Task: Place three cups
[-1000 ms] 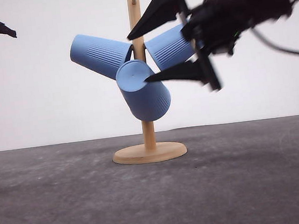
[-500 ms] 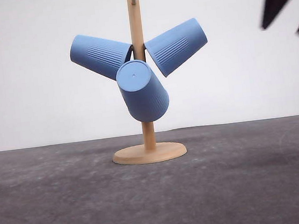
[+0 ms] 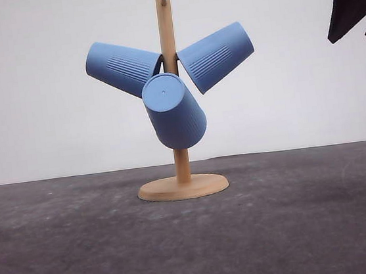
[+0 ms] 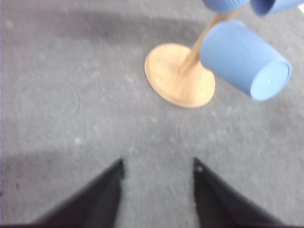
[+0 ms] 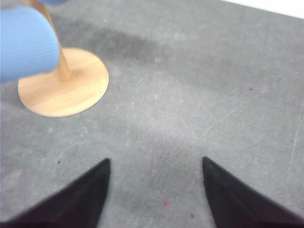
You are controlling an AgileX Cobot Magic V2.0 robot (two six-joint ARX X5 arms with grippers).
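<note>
Three blue cups hang on the wooden stand.

The left cup (image 3: 124, 67) points up and left, the right cup (image 3: 216, 56) points up and right, and the near cup (image 3: 174, 111) points its flat bottom at us. All are light blue with thin ribs. The left claw (image 4: 157, 168) and right claw (image 5: 156, 168) are spread wide and hold nothing, above the gray table (image 3: 312, 228).

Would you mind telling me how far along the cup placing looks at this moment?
It looks finished. All three cups hang on the wooden stand: the left cup, the right cup and the front cup. Nothing is in hand: the left tool and the right tool are open and empty above the grey table. No cup looks left to place.
</note>
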